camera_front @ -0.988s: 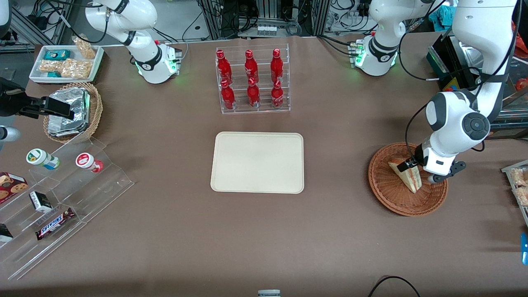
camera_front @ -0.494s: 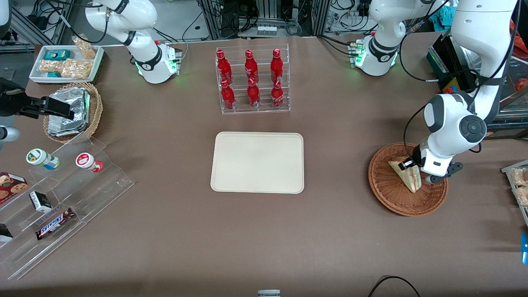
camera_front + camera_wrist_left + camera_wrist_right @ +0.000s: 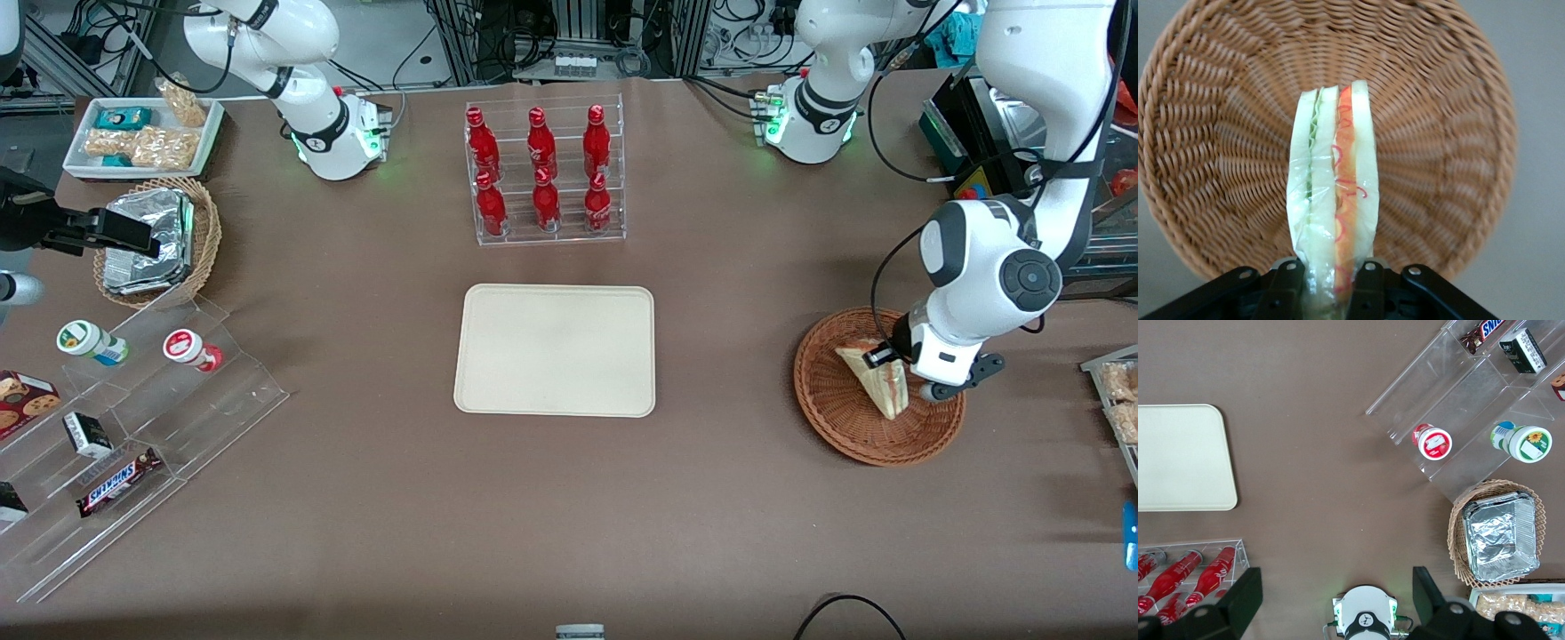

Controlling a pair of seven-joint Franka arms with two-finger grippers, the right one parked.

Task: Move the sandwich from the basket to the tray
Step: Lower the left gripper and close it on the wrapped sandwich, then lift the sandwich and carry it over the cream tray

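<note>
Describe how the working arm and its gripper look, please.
The working arm is glossy white with dark grey round joint caps, and a black cable loops beside it. Its gripper, over the basket, has a white body and black fingers.

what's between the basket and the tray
Only bare brown tablecloth, as the front view shows. The gripper holds the sandwich over the basket; the tray has nothing on it.

Standing in clear rack w/ six red bottles; lying in pale basket, foil packets; sitting on acrylic steps, snacks.
</note>
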